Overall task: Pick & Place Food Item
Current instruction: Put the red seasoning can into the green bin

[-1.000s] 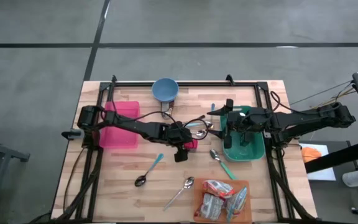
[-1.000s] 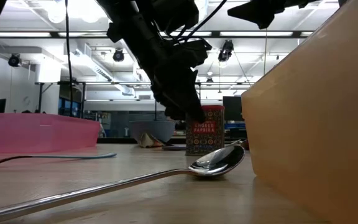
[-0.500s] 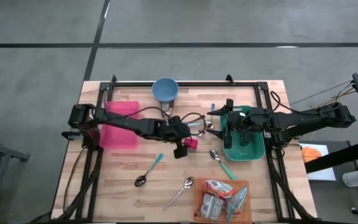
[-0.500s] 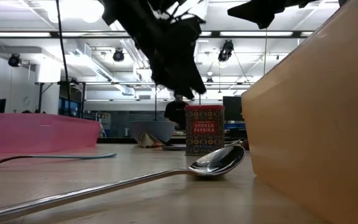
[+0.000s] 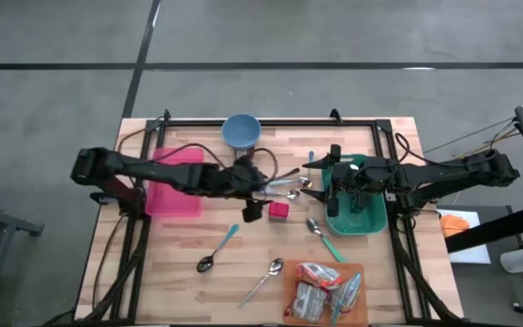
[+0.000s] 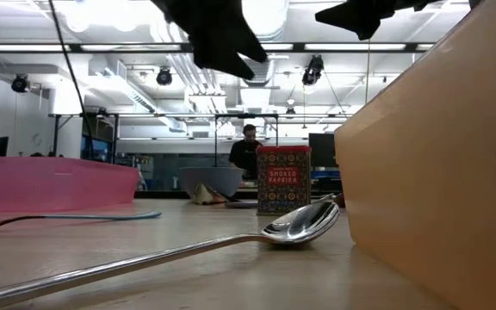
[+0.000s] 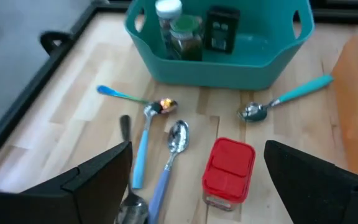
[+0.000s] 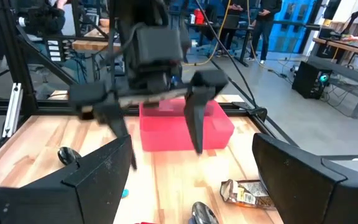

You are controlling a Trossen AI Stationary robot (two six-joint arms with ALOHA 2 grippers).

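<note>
From above, the left gripper point(image 5: 251, 211) hangs with fingers spread and nothing in them, the red spice tin point(image 5: 280, 210) standing just beside it on the table point(image 5: 171, 263). The right gripper point(image 5: 331, 191) hovers open at the teal bin point(image 5: 357, 223). At table level, the tin point(image 6: 283, 180) stands upright below the left gripper point(image 6: 222, 39), clear of it, behind a spoon point(image 6: 300, 224). The left wrist camera finds the tin point(image 7: 230, 170) between its wide fingers point(image 7: 92, 180). The right wrist camera faces the left gripper point(image 8: 157, 118), fingers apart before a pink tray point(image 8: 213, 127).

You were working in a large robotics lab: ceiling strip lights point(image 6: 145, 47), exposed ducts point(image 6: 136, 86), a concrete floor point(image 5: 62, 54), workbenches point(image 8: 95, 45) and people point(image 6: 246, 148) standing beyond the wooden table point(image 5: 180, 245).
</note>
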